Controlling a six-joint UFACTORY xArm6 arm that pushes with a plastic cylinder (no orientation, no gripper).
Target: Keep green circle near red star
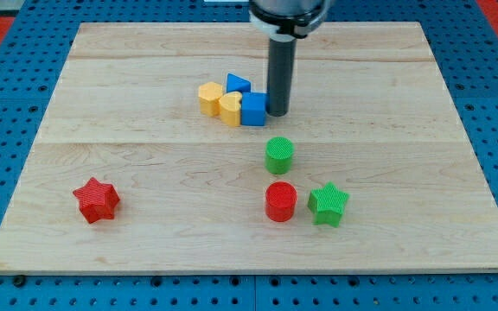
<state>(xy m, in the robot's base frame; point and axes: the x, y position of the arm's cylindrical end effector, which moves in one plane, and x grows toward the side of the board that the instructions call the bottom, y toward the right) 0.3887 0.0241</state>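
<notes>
Camera view: my tip [277, 113] upright, touching blue cube [254, 110].

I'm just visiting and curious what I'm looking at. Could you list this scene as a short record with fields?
surface: wooden board
my tip: beside the blue cube, on its right in the view
cluster at top: blue cube, blue triangle, yellow heart, yellow hexagon
green circle: mid-board, below my tip
red star: far left, well apart from green circle
lower group: red circle, green star
</notes>
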